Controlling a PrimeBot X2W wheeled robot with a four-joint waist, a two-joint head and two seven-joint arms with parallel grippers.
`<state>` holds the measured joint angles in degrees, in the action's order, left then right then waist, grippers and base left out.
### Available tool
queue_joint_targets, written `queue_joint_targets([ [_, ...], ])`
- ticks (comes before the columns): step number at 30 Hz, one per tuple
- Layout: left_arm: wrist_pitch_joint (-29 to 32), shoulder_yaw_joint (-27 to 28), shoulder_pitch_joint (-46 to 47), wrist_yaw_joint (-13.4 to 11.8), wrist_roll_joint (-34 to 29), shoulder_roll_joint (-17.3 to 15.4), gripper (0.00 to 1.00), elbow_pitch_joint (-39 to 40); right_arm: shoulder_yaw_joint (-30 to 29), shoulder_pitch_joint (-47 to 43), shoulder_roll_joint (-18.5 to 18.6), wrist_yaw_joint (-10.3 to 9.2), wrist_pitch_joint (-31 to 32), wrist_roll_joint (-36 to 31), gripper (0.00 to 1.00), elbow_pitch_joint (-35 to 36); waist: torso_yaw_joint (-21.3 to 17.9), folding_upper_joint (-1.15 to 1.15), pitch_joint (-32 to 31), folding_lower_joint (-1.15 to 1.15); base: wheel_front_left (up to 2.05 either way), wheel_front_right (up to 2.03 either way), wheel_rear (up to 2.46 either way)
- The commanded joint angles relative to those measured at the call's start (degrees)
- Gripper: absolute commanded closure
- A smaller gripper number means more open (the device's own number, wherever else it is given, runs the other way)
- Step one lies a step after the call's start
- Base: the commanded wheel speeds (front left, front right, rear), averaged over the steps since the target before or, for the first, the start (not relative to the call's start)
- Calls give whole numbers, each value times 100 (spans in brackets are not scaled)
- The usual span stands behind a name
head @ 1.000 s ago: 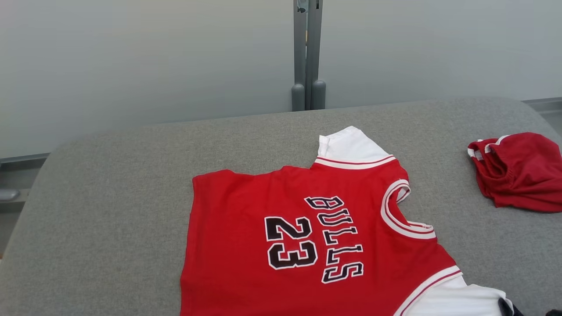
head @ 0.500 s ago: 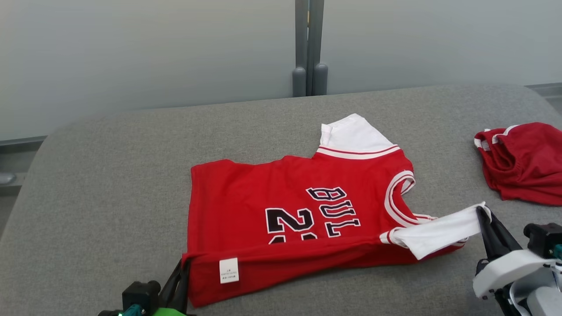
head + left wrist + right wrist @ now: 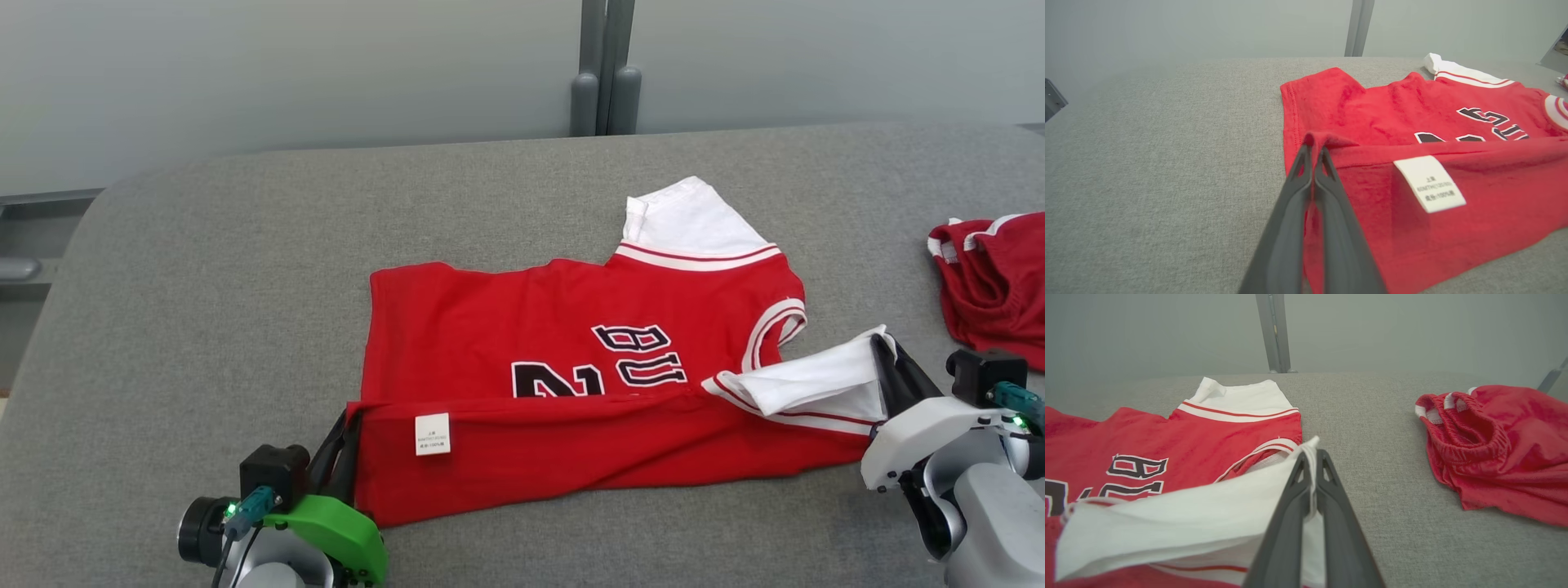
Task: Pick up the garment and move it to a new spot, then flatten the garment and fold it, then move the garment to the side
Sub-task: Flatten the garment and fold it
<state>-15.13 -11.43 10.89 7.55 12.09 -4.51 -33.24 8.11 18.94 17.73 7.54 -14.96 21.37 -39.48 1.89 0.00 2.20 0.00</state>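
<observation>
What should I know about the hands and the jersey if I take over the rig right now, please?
Left hand: shut on the near bottom corner of the jersey.
Right hand: shut on its near white sleeve.
The jersey lies flat on the grey surface, near edge lifted and partly turned over the print; red shorts lie apart on the right.
To do: finish the fold, release, move it aside.
</observation>
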Motion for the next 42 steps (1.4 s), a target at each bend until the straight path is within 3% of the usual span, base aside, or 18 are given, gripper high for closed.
queue_joint_targets([
  [1, 4, 17, 130, -14, -50, 6, 100, -42, -6, 110, -2, -11, -16, -34, 100, -95, 23, 0, 113, 0, 0, 0, 0],
  [23, 4, 126, 558, -14, -192, 107, 100, -540, -83, 353, -198, -10, -27, -99, 100, -160, -129, 0, 403, 0, 0, 0, 0],
  [24, 4, 132, 561, -13, -198, 109, 100, -556, -110, 363, -212, -10, -27, -58, 78, -157, -141, 0, 404, 0, 0, 0, 0],
  [25, 4, 158, 572, -13, -208, 108, 100, -562, -131, 369, -217, -11, -27, -33, 6, -141, -149, 0, 405, 0, 0, 0, 0],
  [26, 4, 190, 582, -15, -227, 108, 69, -553, -141, 365, -220, -11, -27, -32, 0, -140, -155, 0, 404, 0, 0, 0, 0],
  [27, 4, 223, 581, -24, -238, 111, 12, -527, -174, 369, -227, -10, -27, -31, 0, -109, -160, 0, 402, 0, 0, 0, 0],
  [28, 4, 263, 574, -51, -257, 115, 0, -490, -221, 363, -229, -10, -27, -45, 0, -59, -163, 0, 399, 0, 0, 0, 0],
  [36, 4, 559, 130, -211, -372, 140, 0, 31, -751, -208, -352, -10, -23, -260, 0, 565, -153, 0, 293, 0, 0, 0, 0],
  [42, 4, 650, -353, -222, -255, 155, 0, 398, -726, -786, -389, -10, -23, -260, 0, 623, -152, 0, 232, 0, 0, 0, 0],
])
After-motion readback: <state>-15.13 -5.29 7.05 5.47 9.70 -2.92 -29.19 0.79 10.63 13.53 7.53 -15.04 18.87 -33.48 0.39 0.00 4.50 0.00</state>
